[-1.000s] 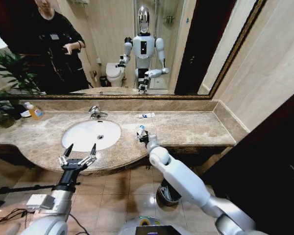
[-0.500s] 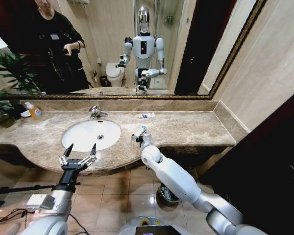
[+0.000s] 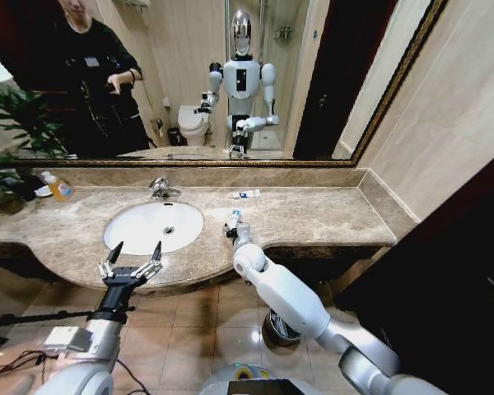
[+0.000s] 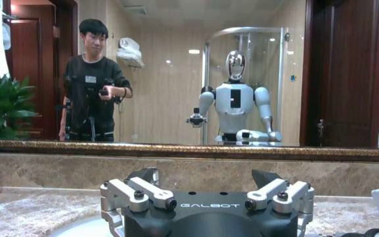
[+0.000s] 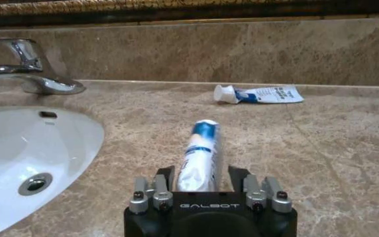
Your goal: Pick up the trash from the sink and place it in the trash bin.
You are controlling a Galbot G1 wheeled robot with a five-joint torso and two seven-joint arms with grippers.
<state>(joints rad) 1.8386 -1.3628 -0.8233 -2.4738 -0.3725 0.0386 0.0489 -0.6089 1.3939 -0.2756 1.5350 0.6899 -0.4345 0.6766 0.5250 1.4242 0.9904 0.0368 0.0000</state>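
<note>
Right pincer [image 5: 201, 190] closing on a slim white blue-banded tube [image 5: 201, 155] above veined brown marble [image 5: 347, 143]; left pincer [image 3: 132, 257] splayed apart.

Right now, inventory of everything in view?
small tube: 1, white with blue end, between the right gripper's fingers above the counter beside the sink
second tube: 1, white and blue, flat on the counter near the back wall
sink: 1, white oval, set in the counter
faucet: 1, chrome, behind the sink
counter: 1, brown marble
soap bottle: 1, orange liquid, counter's far left
trash bin: 1, dark, on the floor under the counter edge
mirror: 1, above the counter
left gripper: open, at the counter's front edge
right gripper: closing on the small tube
</note>
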